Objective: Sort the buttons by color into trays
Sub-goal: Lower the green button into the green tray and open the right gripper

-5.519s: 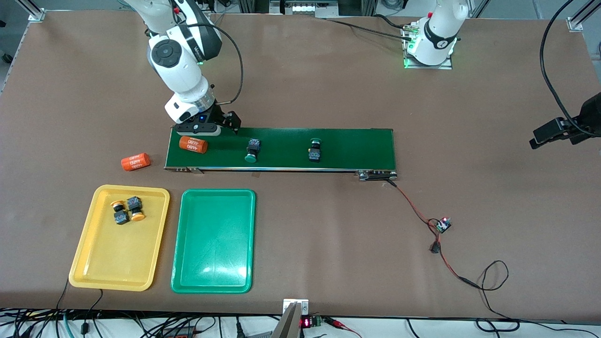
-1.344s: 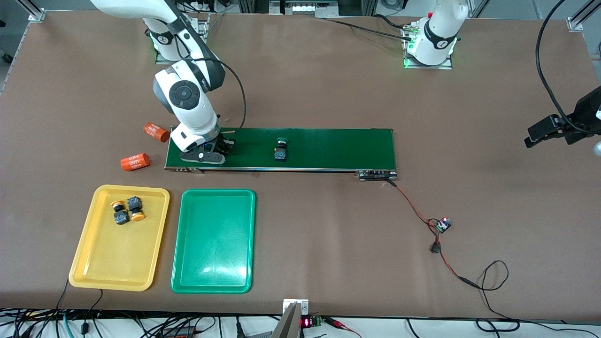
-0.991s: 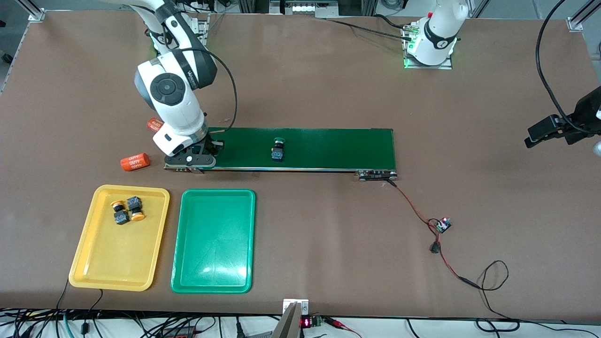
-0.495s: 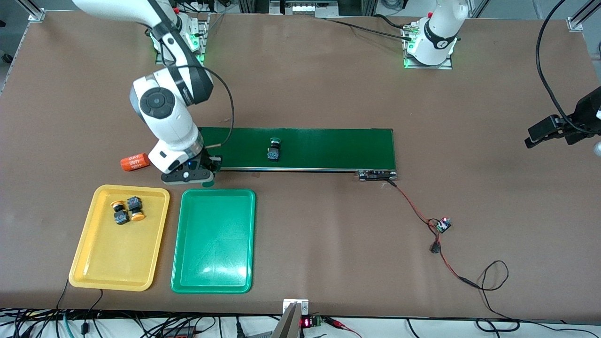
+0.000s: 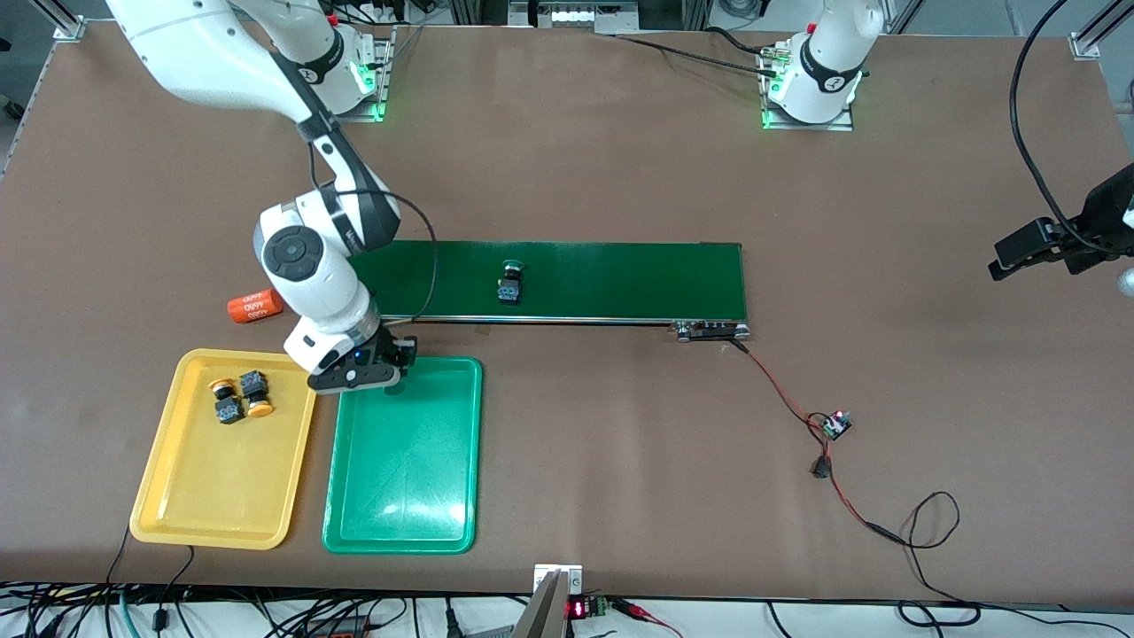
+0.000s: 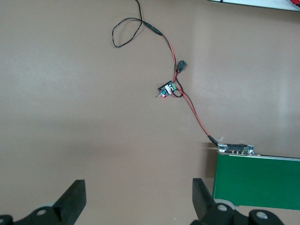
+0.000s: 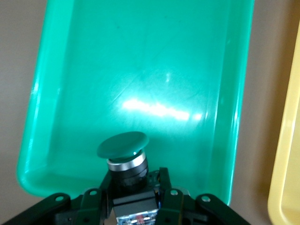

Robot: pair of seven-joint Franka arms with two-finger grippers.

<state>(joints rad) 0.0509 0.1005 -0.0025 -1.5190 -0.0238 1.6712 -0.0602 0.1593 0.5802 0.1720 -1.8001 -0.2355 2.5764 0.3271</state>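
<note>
Nearest the front camera, two shallow rectangular plastic trays with rounded corners lie side by side at the right arm's end of the table. The glossy green tray [image 5: 403,478] holds nothing on its floor. The yellow tray [image 5: 213,496], closer to the table's end, holds two yellow-orange-capped push-button switches [image 5: 237,396] with black blocky bodies, lying close together in its part farthest from the camera.

The right gripper [image 5: 383,377] hangs over the green tray's edge closest to the conveyor. Its fingers are clenched on a green-capped push-button switch [image 7: 125,164]. In the right wrist view this switch shows a round, dark-green mushroom cap, a bright metal ring under it and a black body pinched between the black fingers [image 7: 165,180], with the cap pointing out over the tray.

Farther from the camera lies the long dark-green conveyor belt [image 5: 620,279]. On it a second green-capped switch [image 5: 509,284] lies on its side. An orange cylinder with white printing [image 5: 253,306] rests on the brown table [image 5: 620,159] just off the belt's end, toward the right arm's end of the table.

A red and black wire with a small circuit board [image 5: 834,424] trails from the belt's other end.

The left gripper [image 6: 138,201] waits with its fingers spread wide, holding nothing, over bare table toward the left arm's end.
</note>
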